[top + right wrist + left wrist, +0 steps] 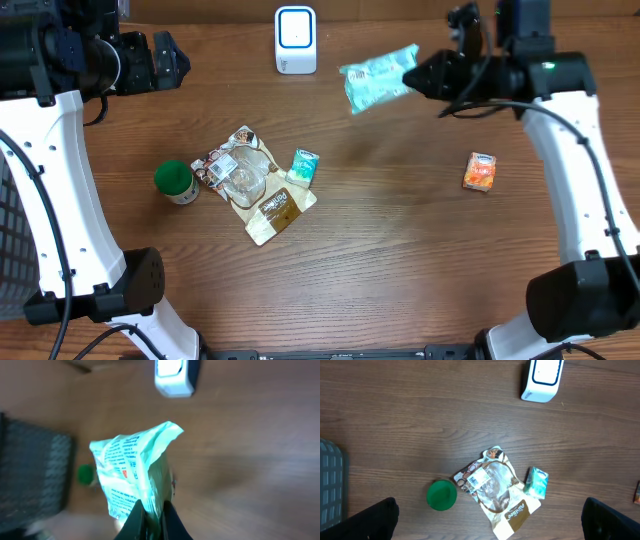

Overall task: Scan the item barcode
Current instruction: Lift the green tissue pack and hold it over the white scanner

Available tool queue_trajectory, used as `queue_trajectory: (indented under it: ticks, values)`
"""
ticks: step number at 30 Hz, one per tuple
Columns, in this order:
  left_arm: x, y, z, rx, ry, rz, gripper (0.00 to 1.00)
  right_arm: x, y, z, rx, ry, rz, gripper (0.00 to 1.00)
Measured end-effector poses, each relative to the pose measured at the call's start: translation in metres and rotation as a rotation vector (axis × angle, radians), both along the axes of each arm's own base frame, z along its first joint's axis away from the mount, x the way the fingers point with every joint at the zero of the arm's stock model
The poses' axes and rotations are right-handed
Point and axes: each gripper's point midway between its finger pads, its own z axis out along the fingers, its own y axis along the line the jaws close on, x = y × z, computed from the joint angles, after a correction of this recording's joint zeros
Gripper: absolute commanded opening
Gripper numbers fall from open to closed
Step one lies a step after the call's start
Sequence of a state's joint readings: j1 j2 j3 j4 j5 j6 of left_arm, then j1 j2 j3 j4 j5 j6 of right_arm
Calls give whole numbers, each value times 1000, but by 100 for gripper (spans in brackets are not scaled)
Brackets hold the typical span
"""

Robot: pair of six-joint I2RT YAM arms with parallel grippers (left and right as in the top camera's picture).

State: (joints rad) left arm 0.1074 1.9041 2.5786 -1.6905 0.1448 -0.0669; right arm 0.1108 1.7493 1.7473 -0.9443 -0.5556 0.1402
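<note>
- The left hand hung over the far left corner of the table, its fingers spread wide and holding nothing.
- A green-lidded jar, a clear-windowed brown pouch and a small teal carton lay close together.
- The white barcode scanner stood at the far edge.
- To its right, the right hand was clamped on a mint-green packet, held above the table.
- An orange packet lay well apart, at the right.
</note>
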Motion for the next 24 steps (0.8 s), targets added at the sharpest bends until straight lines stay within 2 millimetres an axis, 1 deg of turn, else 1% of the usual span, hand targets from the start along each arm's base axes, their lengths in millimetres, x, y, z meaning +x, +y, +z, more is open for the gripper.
queue_trajectory:
  ticks: [1,3,5,9,11,13,15,17,19,21,24]
  values:
    - [0,0,0,0,0,0,99,9,7,2,-53,-52,-25,4]
    - [0,0,0,0,0,0,100,20,23,6,-131,-136,-53,4]
    - [0,0,0,0,0,0,99,35,43,19,-218,-272,-93,4]
    - [0,0,0,0,0,0,100,70,86,54,-357,-604,-173,4]
    - [0,0,0,0,0,0,100,92,99,69,-414,-768,-219,4]
    - [0,0,0,0,0,0,100,112,106,71,-507,-895,-243,4]
    - [0,0,0,0,0,0,100,129,109,65,-586,-981,-251,4]
    - [0,0,0,0,1,0,100,146,110,49,-698,-1057,-246,4]
    - [0,0,0,0,1,0,99,159,113,33,-787,-1114,-234,4]
    - [0,0,0,-1,2,0,99,169,115,14,-876,-1166,-217,4]
    - [0,0,0,0,1,0,100,179,119,-7,-969,-1237,-209,4]
